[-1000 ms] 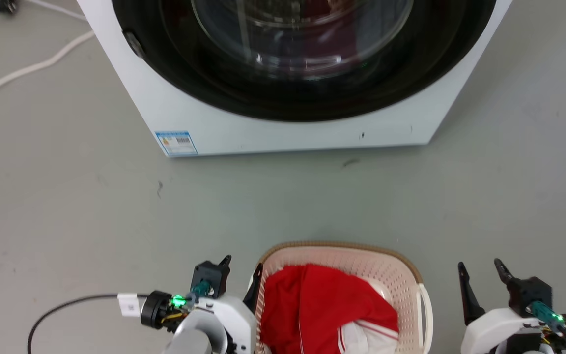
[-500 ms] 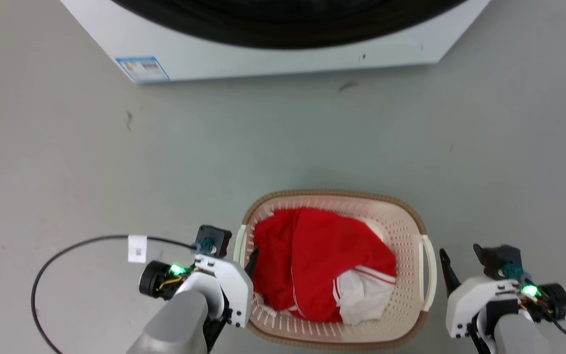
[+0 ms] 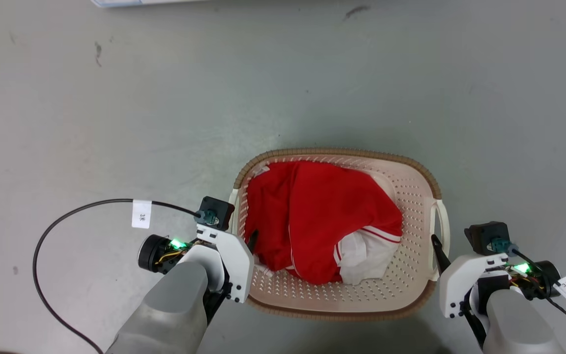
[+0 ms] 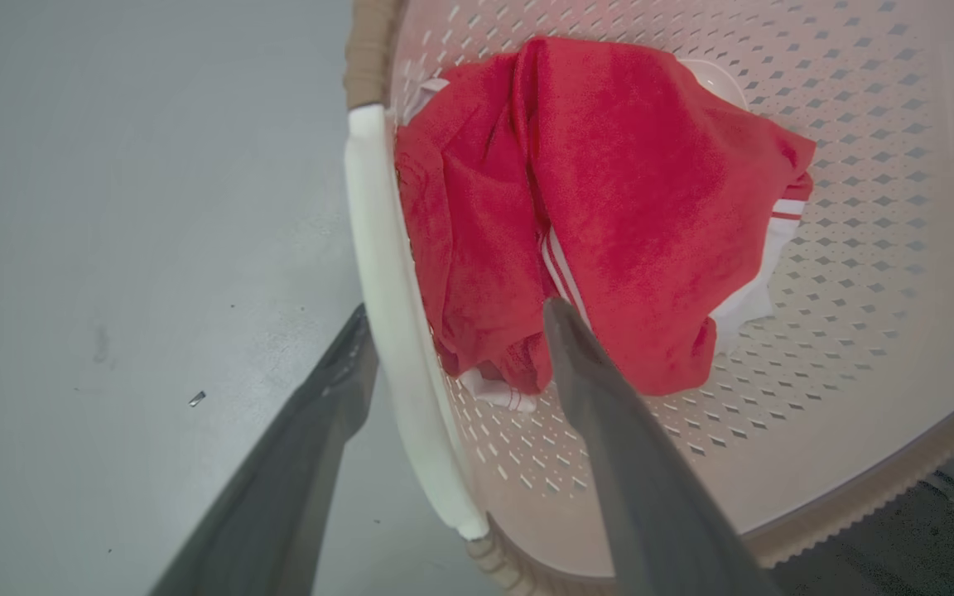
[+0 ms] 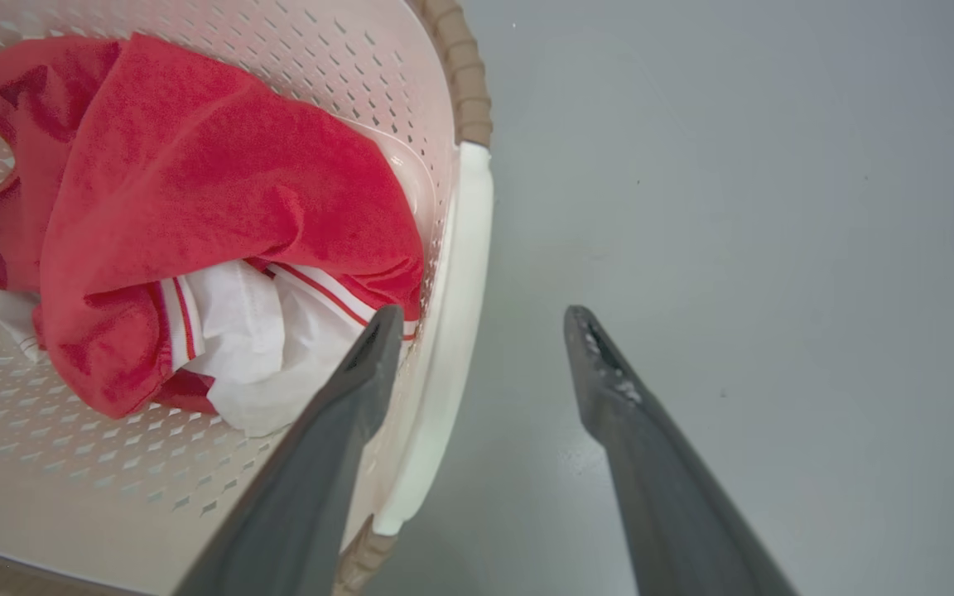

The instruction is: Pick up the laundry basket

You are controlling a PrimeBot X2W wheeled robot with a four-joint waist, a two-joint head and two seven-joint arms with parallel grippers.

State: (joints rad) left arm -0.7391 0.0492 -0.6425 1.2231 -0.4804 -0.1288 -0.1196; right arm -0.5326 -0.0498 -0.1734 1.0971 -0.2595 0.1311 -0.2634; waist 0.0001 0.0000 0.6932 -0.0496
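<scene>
Your left gripper (image 4: 458, 308) and right gripper (image 5: 484, 313) both have fingers spread wide, at 7 and 4 o'clock in the head view.

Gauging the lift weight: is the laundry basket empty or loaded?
Loaded, partly. The laundry basket holds a crumpled red garment with white striped trim; bare perforated floor shows around it.

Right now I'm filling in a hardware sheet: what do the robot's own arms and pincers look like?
Both arms: pale grey forearm, white wrist shell, black block, green light. The left pincer and right pincer each have two long, dark grey, tapering fingers. A black cable with a white tag leaves each wrist.
</scene>
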